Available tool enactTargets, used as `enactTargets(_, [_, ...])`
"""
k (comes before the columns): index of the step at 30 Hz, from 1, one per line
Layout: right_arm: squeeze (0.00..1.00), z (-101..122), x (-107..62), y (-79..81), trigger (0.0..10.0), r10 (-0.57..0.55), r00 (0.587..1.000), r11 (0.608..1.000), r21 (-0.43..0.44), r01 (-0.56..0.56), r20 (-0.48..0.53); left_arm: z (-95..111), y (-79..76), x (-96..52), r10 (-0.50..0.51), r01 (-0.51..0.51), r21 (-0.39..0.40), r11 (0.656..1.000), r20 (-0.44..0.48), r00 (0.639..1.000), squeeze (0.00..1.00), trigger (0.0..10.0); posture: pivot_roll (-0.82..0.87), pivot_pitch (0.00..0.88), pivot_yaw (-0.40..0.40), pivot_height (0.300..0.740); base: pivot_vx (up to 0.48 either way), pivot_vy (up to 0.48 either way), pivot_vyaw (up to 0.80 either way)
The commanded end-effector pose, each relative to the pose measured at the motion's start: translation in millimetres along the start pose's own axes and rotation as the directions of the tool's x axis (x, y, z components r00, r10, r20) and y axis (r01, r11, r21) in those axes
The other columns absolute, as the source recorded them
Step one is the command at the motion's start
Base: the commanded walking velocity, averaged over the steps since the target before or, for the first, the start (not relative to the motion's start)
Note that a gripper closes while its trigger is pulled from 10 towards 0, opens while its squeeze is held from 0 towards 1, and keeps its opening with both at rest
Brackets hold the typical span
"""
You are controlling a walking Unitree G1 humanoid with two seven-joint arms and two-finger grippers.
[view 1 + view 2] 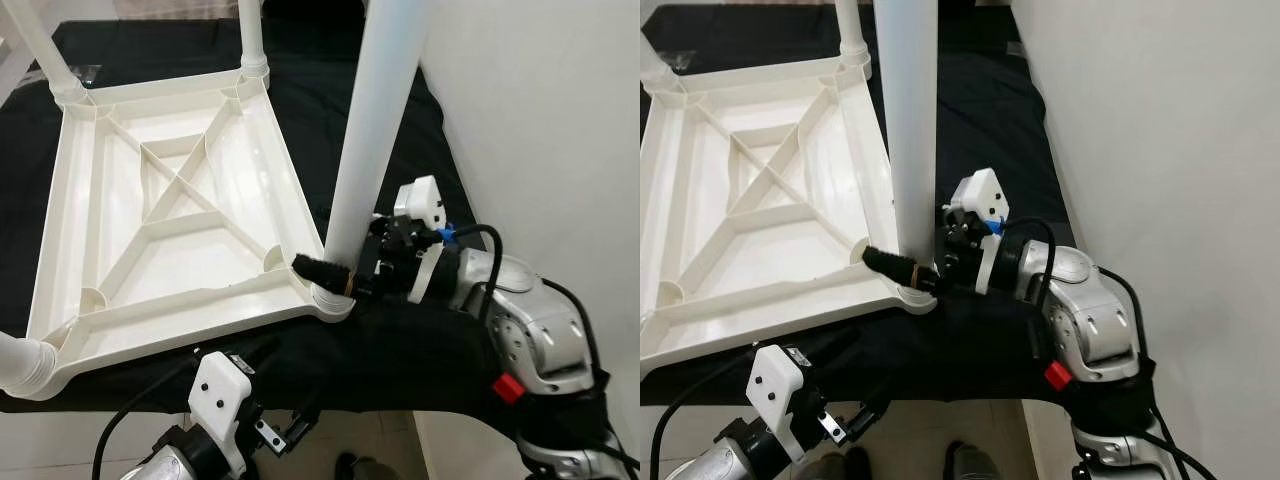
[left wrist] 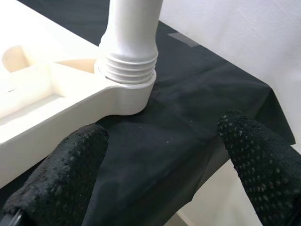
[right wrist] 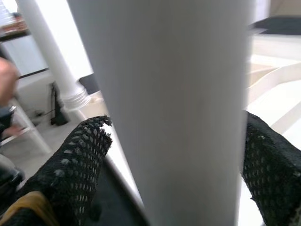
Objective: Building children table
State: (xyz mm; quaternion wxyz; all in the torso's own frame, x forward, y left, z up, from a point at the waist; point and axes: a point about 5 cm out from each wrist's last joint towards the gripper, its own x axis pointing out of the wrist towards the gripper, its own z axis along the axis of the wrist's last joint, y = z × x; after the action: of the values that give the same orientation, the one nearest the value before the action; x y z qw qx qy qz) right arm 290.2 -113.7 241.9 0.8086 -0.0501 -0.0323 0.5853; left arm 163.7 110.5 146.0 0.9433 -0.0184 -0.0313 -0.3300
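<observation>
On the black-clothed tabletop (image 1: 400,140) the upturned white ribbed plastic children's table (image 1: 170,215) had all four round legs seated, the right gripper (image 1: 335,275) clasping the nearest leg (image 1: 375,130), the left gripper (image 2: 162,165) spread, empty

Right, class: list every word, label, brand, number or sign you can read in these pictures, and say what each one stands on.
None can be read.
The upturned white tabletop, its legs such as the leg in the right tool, the black cloth and the red tab on the right arm carry no legible text.
</observation>
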Motion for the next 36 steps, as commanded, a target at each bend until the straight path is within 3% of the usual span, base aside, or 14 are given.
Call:
enactTargets(1, [0.0,4,-0.7,-6.5,10.0,0.05,0.999,0.998,-0.029,-0.049,0.007,-3,-3.1,-2.3,-0.001,0.001,-0.011,1.0,-0.019,1.0,0.0,10.0,0.0,0.265,-0.051,0.74,0.0,0.0,0.0])
enactTargets(4, [0.0,11,-2.0,-20.5,9.1,0.063,0.998,0.996,-0.068,-0.063,0.002,-2,-3.4,-2.5,-0.001,0.001,-0.011,1.0,-0.019,1.0,0.0,10.0,0.0,0.263,-0.053,0.74,0.0,0.0,0.0])
enactTargets(5, [0.0,12,-3.4,-24.7,4.6,0.069,0.998,0.995,-0.079,-0.069,-0.002,-2,-3.6,-2.4,-0.001,0.001,-0.011,1.0,-0.02,1.0,0.0,10.0,0.01,0.263,-0.053,0.74,0.0,0.0,0.0])
enactTargets(6, [0.0,12,-3.4,-24.7,4.6,0.069,0.998,0.995,-0.079,-0.069,-0.002,-2,-3.6,-2.4,-0.001,0.001,-0.011,1.0,-0.02,1.0,0.0,10.0,0.01,0.263,-0.053,0.74,0.0,0.0,0.0])
enactTargets(8, [0.0,13,-7.5,-27.6,0.0,0.115,0.993,0.99,-0.078,-0.115,-0.003,-3,-3.7,-2.3,0.001,-0.001,-0.009,1.0,-0.02,1.0,0.0,10.0,0.01,0.262,-0.053,0.74,0.0,0.0,0.0])
enactTargets(18, [0.0,8,-17.9,-17.4,0.0,0.186,0.983,0.982,-0.035,-0.186,-0.002,-3,-3.6,-2.6,-0.002,0.002,-0.002,1.0,-0.026,1.0,0.0,10.0,0.01,0.266,-0.055,0.74,0.0,0.0,0.0])
enactTargets(21, [0.0,0,-14.8,3.2,0.0,0.115,0.99,0.992,0.05,-0.119,0.084,-3,-3.1,-3.9,0.0,0.0,-0.003,1.0,-0.026,1.0,0.0,10.0,0.01,0.27,-0.056,0.74,0.0,0.0,0.0])
enactTargets(23, [0.0,-18,-0.1,12.5,0.0,-0.12,0.992,0.992,0.055,0.117,0.051,-3,-1.8,-4.9,0.001,-0.001,-0.002,1.0,-0.026,1.0,0.0,10.0,0.01,0.275,-0.05,0.74,0.0,0.0,0.0])
enactTargets(24, [0.0,-18,-0.1,12.5,0.0,-0.12,0.992,0.992,0.055,0.117,0.051,-3,-1.8,-4.9,0.001,-0.001,-0.002,1.0,-0.026,1.0,0.0,10.0,0.01,0.275,-0.05,0.74,0.0,0.0,0.0])
enactTargets(25, [0.0,-36,2.3,7.3,0.0,-0.454,0.889,0.89,0.026,0.456,-0.052,-3,-0.8,-5.4,0.001,-0.001,-0.002,1.0,-0.027,1.0,0.0,10.0,0.0,0.28,-0.038,0.74,0.0,0.0,0.0])
enactTargets(26, [0.0,-64,-6.7,21.4,0.0,-0.741,0.634,0.646,0.021,0.763,-0.221,-3,0.5,-4.8,-0.002,0.002,-0.003,1.0,-0.028,1.0,0.0,10.0,-0.01,0.269,-0.03,0.74,0.0,0.0,0.0])
enactTargets(29, [0.0,-72,-7.9,30.5,0.0,-0.764,0.586,0.604,0.017,0.796,-0.269,-4,0.9,-4.1,-0.005,0.005,-0.004,1.0,-0.029,1.0,0.0,10.0,-0.01,0.269,-0.03,0.74,0.0,0.0,0.0])
enactTargets(31, [0.0,-73,1.5,33.0,0.0,-0.722,0.641,0.653,0.048,0.756,-0.263,-5,1.3,-1.9,-0.017,0.016,-0.004,1.0,-0.03,0.999,0.0,10.0,-0.01,0.25,-0.036,0.74,0.0,0.0,0.0])
enactTargets(36, [0.0,-58,8.8,21.2,0.0,-0.71,0.672,0.686,0.01,0.727,-0.212,-6,2.1,-0.6,-0.012,0.012,0.001,1.0,-0.028,1.0,0.0,10.0,-0.01,0.244,-0.04,0.74,0.0,0.0,0.0])
